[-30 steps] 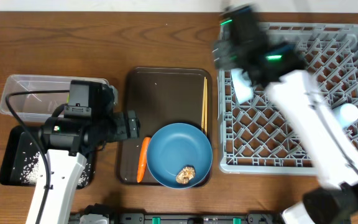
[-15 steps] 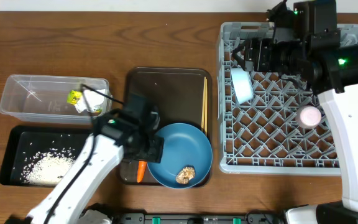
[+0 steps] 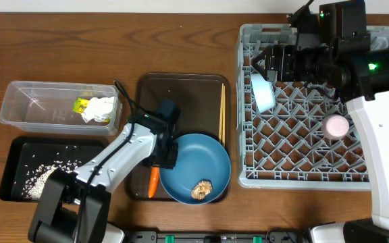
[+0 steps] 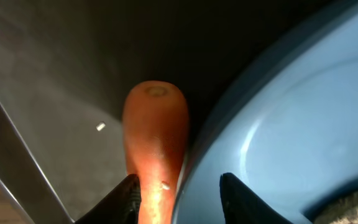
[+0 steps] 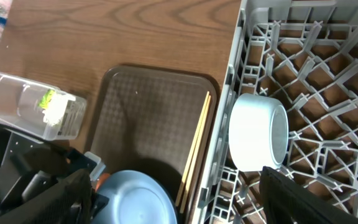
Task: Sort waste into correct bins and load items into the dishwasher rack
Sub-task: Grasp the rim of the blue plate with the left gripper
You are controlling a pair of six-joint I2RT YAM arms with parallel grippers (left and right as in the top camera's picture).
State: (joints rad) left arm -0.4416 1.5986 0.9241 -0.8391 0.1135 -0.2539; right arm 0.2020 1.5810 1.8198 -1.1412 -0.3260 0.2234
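Observation:
The orange carrot (image 4: 155, 140) lies on the dark-brown serving tray against the rim of the blue plate (image 3: 194, 165), which carries a brown food lump (image 3: 201, 190). My left gripper (image 3: 165, 152) straddles the carrot's (image 3: 154, 182) upper end. One finger (image 4: 127, 198) touches the carrot, the other (image 4: 238, 194) stands apart over the plate (image 4: 303, 118). My right gripper (image 3: 273, 62) hangs open and empty above the dishwasher rack (image 3: 383, 37), near the pale bowl (image 3: 263, 92) lying on its side. A pink cup (image 3: 335, 125) sits in the rack. Chopsticks (image 3: 222, 111) lie along the tray's right edge.
The clear tub (image 3: 26, 101) at the left holds the yellow-green wrapper (image 3: 81, 105) and crumpled white paper (image 3: 100, 110). Below it the black tray (image 3: 19, 148) holds rice grains (image 3: 36, 177). The serving tray (image 3: 181, 101) sits between the bins and the rack.
My left arm has come down to the carrot, and its jaws have narrowed round it. The right arm has settled over the rack's upper left.

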